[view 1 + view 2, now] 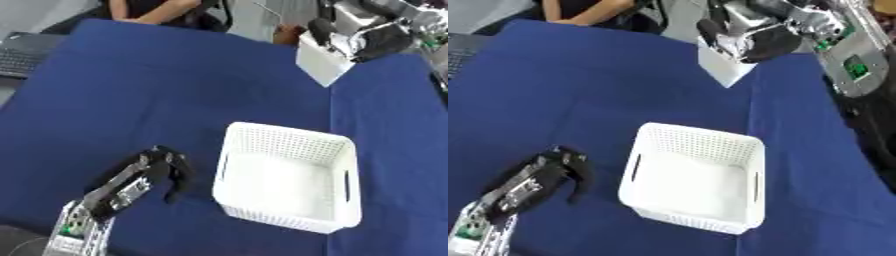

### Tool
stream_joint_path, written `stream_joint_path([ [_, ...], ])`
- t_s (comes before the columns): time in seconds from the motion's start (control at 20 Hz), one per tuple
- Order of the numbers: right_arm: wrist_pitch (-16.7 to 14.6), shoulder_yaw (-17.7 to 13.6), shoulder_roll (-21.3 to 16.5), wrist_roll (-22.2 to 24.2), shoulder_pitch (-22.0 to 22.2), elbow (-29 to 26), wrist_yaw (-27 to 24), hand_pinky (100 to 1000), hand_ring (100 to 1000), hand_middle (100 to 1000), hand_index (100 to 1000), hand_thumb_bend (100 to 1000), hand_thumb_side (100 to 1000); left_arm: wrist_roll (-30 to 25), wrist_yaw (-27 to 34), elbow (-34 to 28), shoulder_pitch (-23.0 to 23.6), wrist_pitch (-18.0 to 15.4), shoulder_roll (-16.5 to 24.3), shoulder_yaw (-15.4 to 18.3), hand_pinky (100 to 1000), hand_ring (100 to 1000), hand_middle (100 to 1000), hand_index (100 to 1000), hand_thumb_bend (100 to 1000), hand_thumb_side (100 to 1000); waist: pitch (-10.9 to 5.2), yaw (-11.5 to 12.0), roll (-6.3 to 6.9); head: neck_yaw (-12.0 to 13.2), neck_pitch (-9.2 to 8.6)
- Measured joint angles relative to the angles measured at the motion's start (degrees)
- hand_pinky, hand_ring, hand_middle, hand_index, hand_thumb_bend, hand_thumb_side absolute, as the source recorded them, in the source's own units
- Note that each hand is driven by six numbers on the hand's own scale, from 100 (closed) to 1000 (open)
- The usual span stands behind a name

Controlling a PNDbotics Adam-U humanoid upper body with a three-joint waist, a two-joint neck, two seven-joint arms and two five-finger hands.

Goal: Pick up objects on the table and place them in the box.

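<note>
Right hand, upper right of frame, fingers curled round a white box-shaped object held above the blue table. White basket, lower centre, appears empty. Left hand, lower left, fingers curled, holding nothing.

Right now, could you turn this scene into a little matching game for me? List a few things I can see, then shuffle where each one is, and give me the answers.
Things:
1. white basket
2. left hand
3. right hand
4. white block

Places or states:
A. raised at the far edge of the blue table, fingers curled round a white thing
B. held in a hand above the table's far side
C. low on the near left, fingers curled downward, holding nothing
D. standing on the cloth near the middle, nothing visible inside

Pairs: 1-D, 2-C, 3-A, 4-B
</note>
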Motion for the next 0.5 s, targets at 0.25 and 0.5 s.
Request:
stream_joint_path([
  [0.25,2.1,1.9,0.6,2.1,0.5,0.0,-4.0,100,100,100,195,100,728,0.0,0.0,0.0,0.0,0.0,0.0,0.0,161,255,408,673,103,923,0.09,0.0,0.00,0.0,0.00],
  [0.5,3.9,2.3,1.1,3.9,1.0,0.0,-7.0,100,100,100,194,100,721,0.0,0.0,0.0,0.0,0.0,0.0,0.0,162,256,408,673,104,924,0.32,-0.1,0.00,0.0,0.00],
])
